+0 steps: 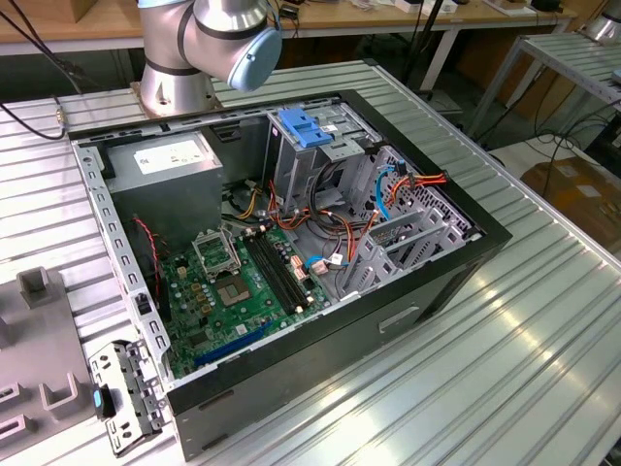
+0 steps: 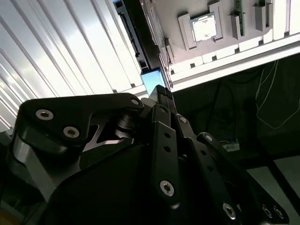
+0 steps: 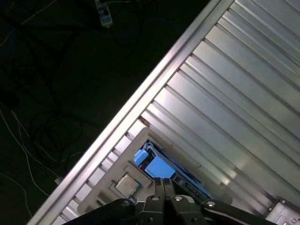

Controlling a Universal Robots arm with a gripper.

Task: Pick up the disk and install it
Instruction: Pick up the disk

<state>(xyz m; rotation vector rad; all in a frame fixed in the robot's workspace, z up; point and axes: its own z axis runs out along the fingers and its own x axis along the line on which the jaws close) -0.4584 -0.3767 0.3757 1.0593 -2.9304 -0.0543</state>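
pick step, approach: gripper [image 3: 164, 182] over disk [image 3: 156, 167], jaws look closed, empty; grasp prob. needs them opened 1st.

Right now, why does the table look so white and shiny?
Second wrist view: glare washes the ribbed silver metal table white; the black end effector looms dark. First wrist view: bright streaks on the ribs, floor beyond nearly black. Exterior view: even light.

Disk [image 3: 157, 168] on jig [image 3: 101, 180] on tbl [image 3: 234, 93]

The pincer [image 3: 164, 181] hides part of the disk [image 3: 155, 167].
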